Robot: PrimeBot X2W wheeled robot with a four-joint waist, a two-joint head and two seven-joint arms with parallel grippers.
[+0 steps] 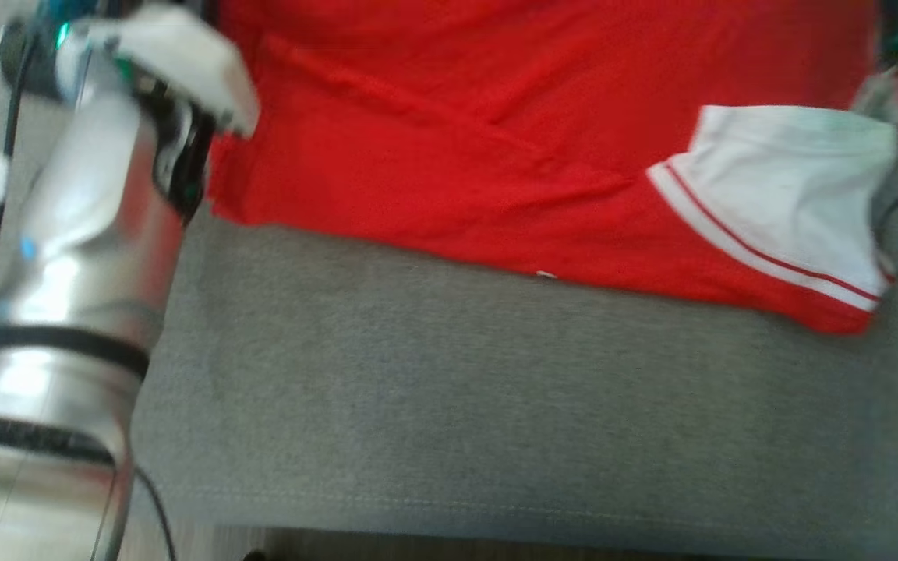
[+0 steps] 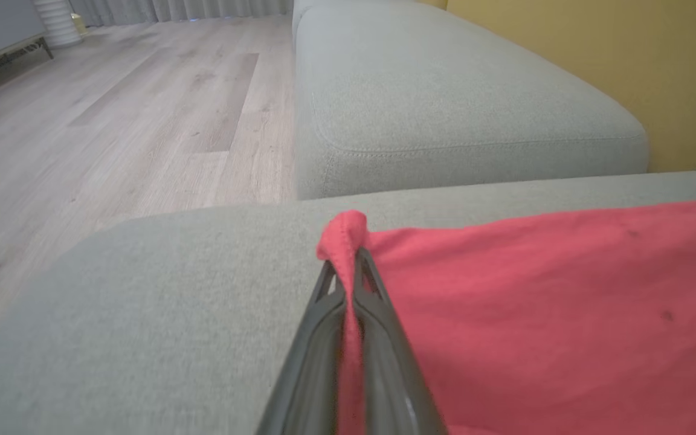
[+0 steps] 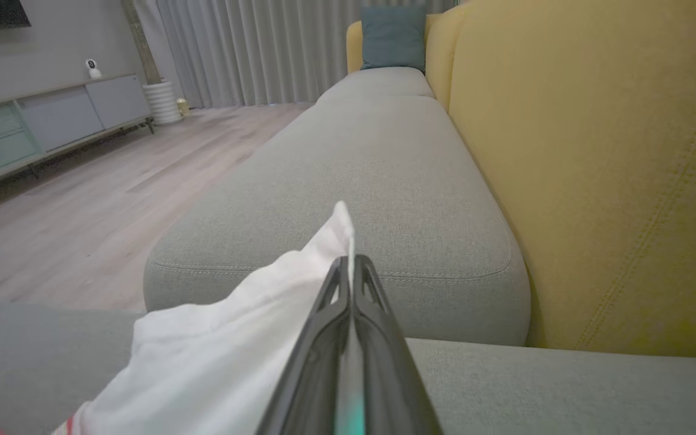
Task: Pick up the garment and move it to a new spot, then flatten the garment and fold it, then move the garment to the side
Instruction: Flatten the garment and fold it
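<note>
While the left gripper (image 2: 346, 266) pinches a red corner of the garment (image 2: 535, 302) and the right gripper (image 3: 348, 269) clamps its white sleeve (image 3: 215, 356), the rest lies spread between them on the sofa (image 1: 418, 405). Both bites look shallow, so an uneven pull could slip one free.

Head view motion-blurred; wrist views sharper w/ soft even light, faint shadow on garment (image 2: 535, 338).

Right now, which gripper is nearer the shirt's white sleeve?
Right. The right gripper is pinching the white sleeve itself; the left gripper grips the red edge at the opposite end.
</note>
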